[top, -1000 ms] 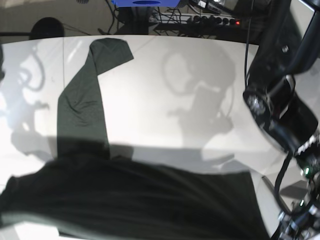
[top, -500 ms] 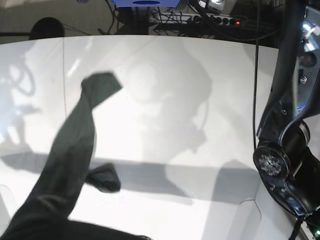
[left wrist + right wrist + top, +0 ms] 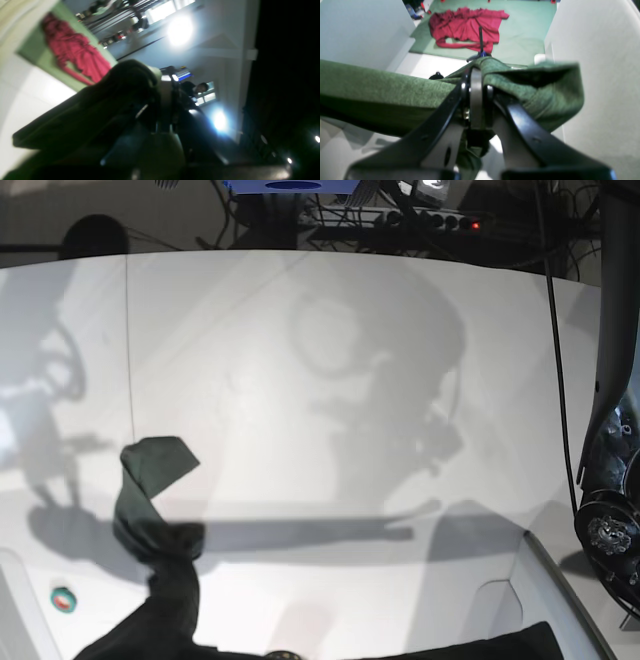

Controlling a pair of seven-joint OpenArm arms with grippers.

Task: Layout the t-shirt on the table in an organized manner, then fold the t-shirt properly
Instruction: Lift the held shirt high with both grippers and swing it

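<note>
While 2 grippers clamp it, 1 t-shirt (image 3: 382,87) hangs.

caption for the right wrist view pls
Right gripper shut on the lifted green t-shirt, with a red garment on a green mat behind.

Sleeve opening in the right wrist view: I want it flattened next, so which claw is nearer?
Right. The right claw is shut on the t-shirt just beside the sleeve opening; the left claw holds a different part of the cloth.

A red garment (image 3: 467,27) lies on a green mat (image 3: 525,37) between white walls.
</note>
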